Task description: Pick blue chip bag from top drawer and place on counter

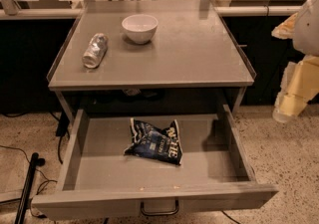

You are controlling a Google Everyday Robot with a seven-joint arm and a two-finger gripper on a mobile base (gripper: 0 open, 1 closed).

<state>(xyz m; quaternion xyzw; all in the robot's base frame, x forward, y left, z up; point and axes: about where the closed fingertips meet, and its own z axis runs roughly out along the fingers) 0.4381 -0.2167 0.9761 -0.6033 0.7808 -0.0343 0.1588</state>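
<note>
The blue chip bag (155, 142) is crumpled dark navy foil with white lettering and lies flat in the middle of the open top drawer (84, 168). The drawer is pulled far out and has a thin dark pull handle (159, 211) on its front panel. The counter (199, 54) is the flat grey cabinet top above it, with low rims along its sides. My gripper (291, 99) hangs at the right edge of the view, outside the drawer, to the right of the cabinet and above the floor. It holds nothing that I can see.
A white bowl (139, 27) stands at the back middle of the counter. A silvery crushed plastic bottle (94, 50) lies at its left side. A dark pole (27, 188) and cables lie on the speckled floor at the left. Office chairs stand far behind.
</note>
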